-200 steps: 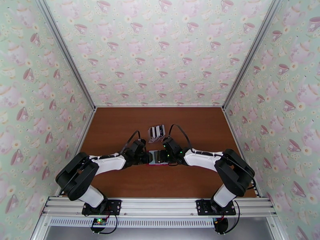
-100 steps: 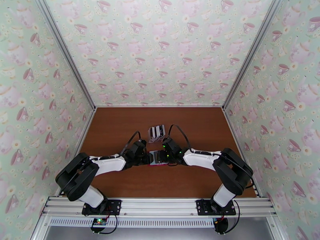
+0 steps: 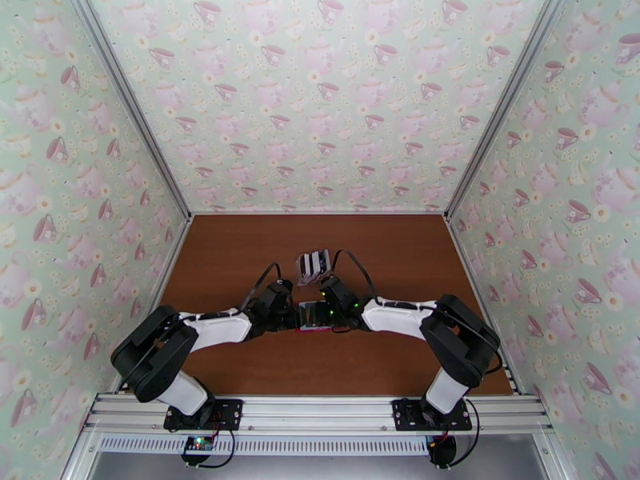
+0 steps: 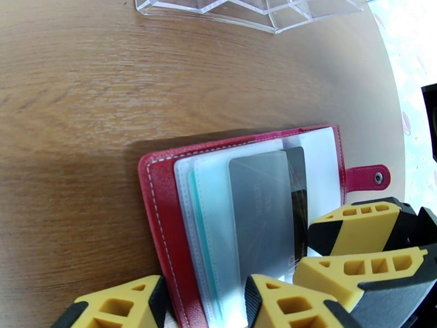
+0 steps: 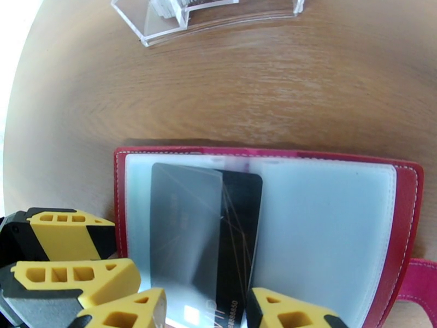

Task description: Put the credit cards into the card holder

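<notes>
Sliding the black card home: where it could snag

A clear rack [image 5: 158,25] stands on the brown table [image 3: 240,258], well beyond both sets of fingertips. Spare cards [image 3: 314,264] are in it, so I judge most of the job undone.

The red wallet [image 5: 407,214] lies open and flat directly under both grippers. The left gripper [image 4: 202,280] has its fingers apart, straddling the wallet's near left corner. Whether it presses on the cover cannot be told. The right gripper [image 5: 206,292] is spread too, with the near end of a black card [image 5: 240,214] lying between its fingers. I cannot tell if the pads touch the card's edges. Most of the card shows grey under a clear pocket [image 5: 180,225], and a bare black strip remains on the spine side. I judge it only part-way in.

- **Wallet sliding:** the main risk is the whole wallet skating toward the left gripper if the push outweighs whatever holds it down.
- **Pocket film buckling:** creases show just ahead of the right fingertips, so the card could ride over the film or jam.
- **Corner catching:** the card looks slightly skewed to the pocket, so a corner may catch its mouth.
- **Snap tab:** least likely, the snap tab [image 4: 368,177], just beyond the right gripper's outer finger, could hook on a finger and drag the cover.
</notes>
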